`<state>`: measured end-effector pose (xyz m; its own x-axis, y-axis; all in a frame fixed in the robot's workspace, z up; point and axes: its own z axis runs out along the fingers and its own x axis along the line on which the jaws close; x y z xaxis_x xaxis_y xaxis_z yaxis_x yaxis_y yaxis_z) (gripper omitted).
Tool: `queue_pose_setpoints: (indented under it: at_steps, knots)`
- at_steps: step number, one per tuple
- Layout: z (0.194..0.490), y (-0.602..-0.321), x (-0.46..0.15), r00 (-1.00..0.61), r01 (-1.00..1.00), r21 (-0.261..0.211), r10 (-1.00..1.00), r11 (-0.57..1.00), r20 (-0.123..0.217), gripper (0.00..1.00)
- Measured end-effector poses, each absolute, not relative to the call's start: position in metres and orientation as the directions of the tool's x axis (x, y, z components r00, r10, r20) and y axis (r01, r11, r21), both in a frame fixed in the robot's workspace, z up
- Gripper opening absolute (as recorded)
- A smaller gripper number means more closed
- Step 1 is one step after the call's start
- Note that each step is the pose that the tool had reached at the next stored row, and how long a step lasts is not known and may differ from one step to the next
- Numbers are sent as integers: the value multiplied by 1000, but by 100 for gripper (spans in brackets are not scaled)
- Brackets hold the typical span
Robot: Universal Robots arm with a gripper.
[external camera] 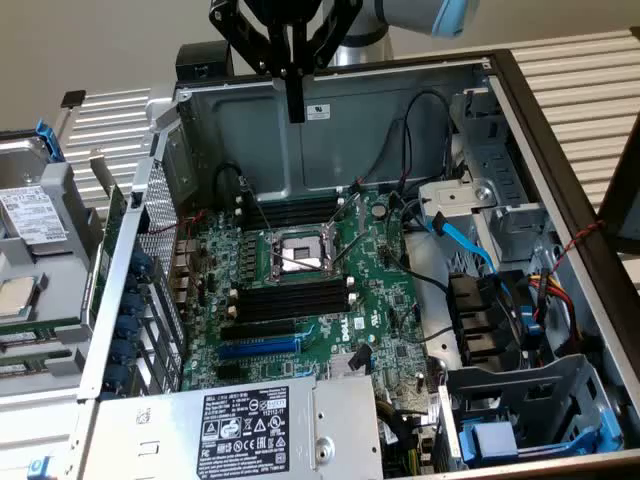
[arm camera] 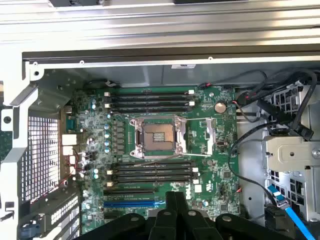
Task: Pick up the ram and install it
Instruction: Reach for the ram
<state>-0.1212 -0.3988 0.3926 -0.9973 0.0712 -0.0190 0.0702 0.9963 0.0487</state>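
Observation:
My gripper (external camera: 295, 112) hangs shut and empty above the back wall of the open computer case (external camera: 330, 150). In the wrist view its fingertips (arm camera: 176, 197) are pressed together over the near edge of the green motherboard (arm camera: 210, 185). Black memory slots lie on both sides of the CPU socket (arm camera: 157, 137): one bank (arm camera: 150, 100) on the far side, the other bank (arm camera: 150, 171) on the near side. All of them look empty. A thin dark-green strip (external camera: 112, 235) outside the case, by its wall on the exterior view's left, may be the ram.
A blue expansion slot (arm camera: 132, 204) lies beside the near memory bank. The power supply (external camera: 250, 425) sits at the case front. Drive bays and loose black and blue cables (external camera: 470, 250) crowd the exterior view's right. A hard drive cage (external camera: 35, 230) stands outside the case.

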Motion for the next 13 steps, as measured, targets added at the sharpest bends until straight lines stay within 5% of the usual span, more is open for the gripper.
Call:
queue_pose_setpoints:
  at_steps: [13]
  knots:
    - [393, -399, -122, -997, 70, 49, 71, 996, -19, 11]
